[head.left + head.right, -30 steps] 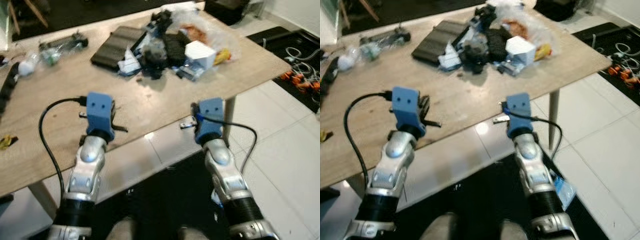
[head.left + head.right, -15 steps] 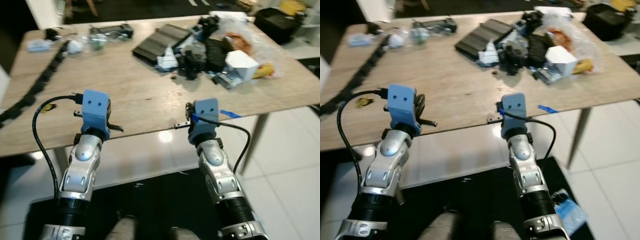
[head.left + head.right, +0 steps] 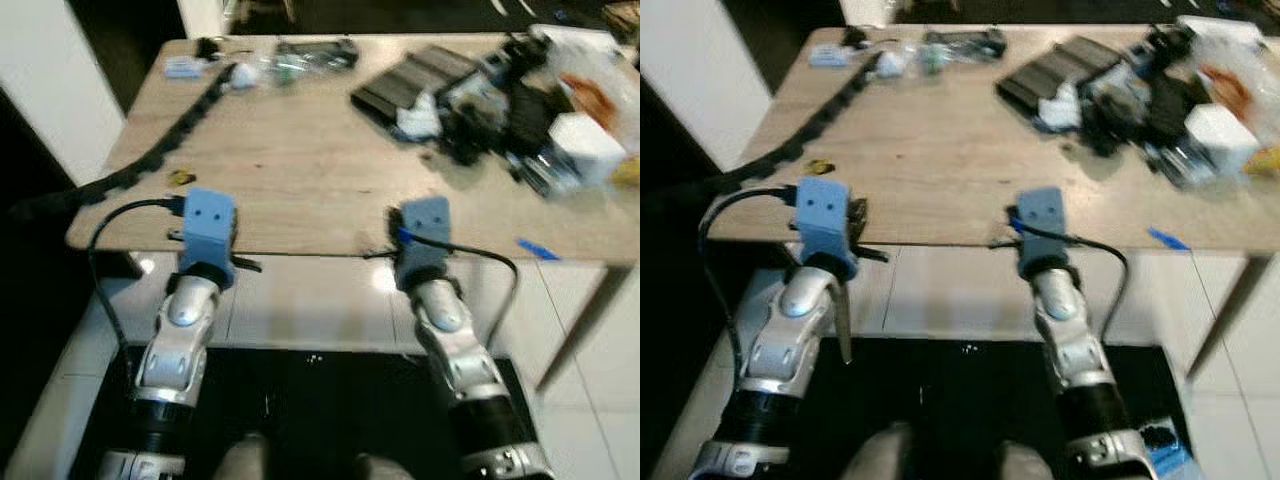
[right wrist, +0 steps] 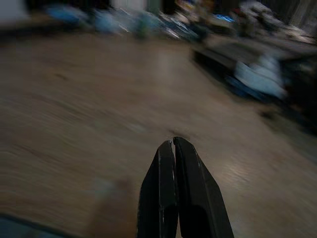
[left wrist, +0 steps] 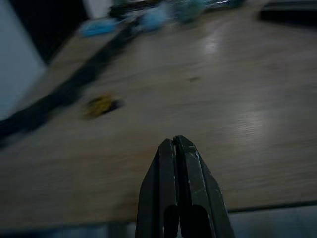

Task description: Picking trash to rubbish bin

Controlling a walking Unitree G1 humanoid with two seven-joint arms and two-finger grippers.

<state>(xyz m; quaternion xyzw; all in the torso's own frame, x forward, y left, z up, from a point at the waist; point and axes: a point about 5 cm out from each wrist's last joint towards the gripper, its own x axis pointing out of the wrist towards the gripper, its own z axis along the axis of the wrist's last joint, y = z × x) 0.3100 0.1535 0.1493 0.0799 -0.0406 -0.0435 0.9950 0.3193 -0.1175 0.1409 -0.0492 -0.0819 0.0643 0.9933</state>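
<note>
You see both black fingers [image 5: 174, 148] pairs pressed together, holding nothing, over the pale wooden desk [image 3: 300, 170] edge; crumpled trash [image 3: 520, 100] lies far right.

A: What colour is the table [image 3: 300, 170]?
B: Pale wood with a fine grain. The floor [image 3: 310, 300] is white tile, with a black mat [image 3: 320, 400] nearer the robot.
A: And the arms?
B: Silver, each with a blue block at the wrist. The left gripper [image 5: 175, 144] and right gripper [image 4: 173, 144] have black fingers.
A: The clutter?
B: A black chain [image 3: 150, 130], a small yellow scrap [image 5: 100, 105], a dark ribbed slab [image 3: 405, 85], a white box [image 3: 585, 145], a blue strip [image 3: 537, 249], and a blurred black, white and blue heap [image 3: 490, 100].
</note>
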